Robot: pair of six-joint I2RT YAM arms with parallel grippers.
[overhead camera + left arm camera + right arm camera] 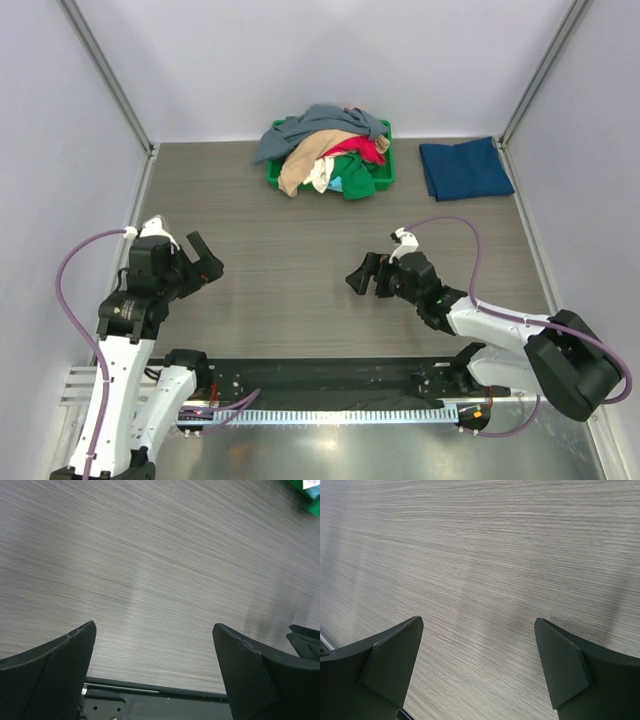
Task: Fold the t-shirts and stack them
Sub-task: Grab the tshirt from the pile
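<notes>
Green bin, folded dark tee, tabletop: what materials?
The green bin looks like rigid moulded plastic: smooth straight rim. The folded dark tee is soft matte cloth, lying flat. The tabletop is likely grey wood-grain laminate: fine streaks, faint sheen.

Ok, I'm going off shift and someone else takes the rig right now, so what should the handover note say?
Left gripper: open, empty, over the table on its near left.
Right gripper: open, empty, over the table's middle.
Unfolded t-shirts: heaped in the green bin at the far edge.
Done: one navy-teal t-shirt lies folded to the right of the bin.
Left: fold the heaped ones and stack them.
</notes>
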